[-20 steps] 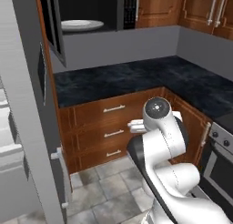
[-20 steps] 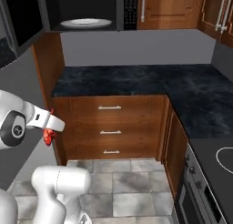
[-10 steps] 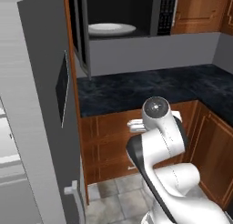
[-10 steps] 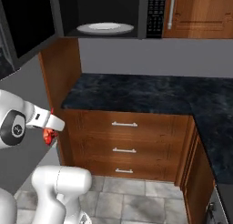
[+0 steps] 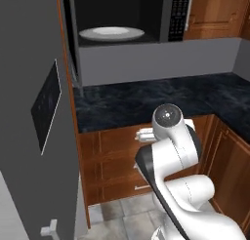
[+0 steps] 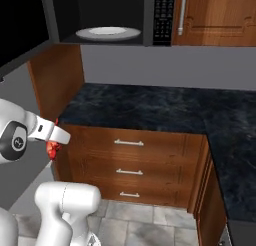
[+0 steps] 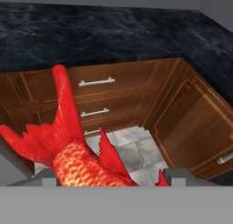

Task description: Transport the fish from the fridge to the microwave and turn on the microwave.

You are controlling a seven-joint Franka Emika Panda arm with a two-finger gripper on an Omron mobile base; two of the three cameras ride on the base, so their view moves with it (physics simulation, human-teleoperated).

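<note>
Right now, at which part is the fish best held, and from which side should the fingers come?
Hold the fish at its thick scaly body, fingers closing on its two flat flanks, as the gripper appears to do now. The tail fans out into a thin fork and the fins look flimsy, so they would probably slip.

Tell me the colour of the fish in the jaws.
Bright red-orange fish, scaly body, red fins; clearest in the hand view.
</note>
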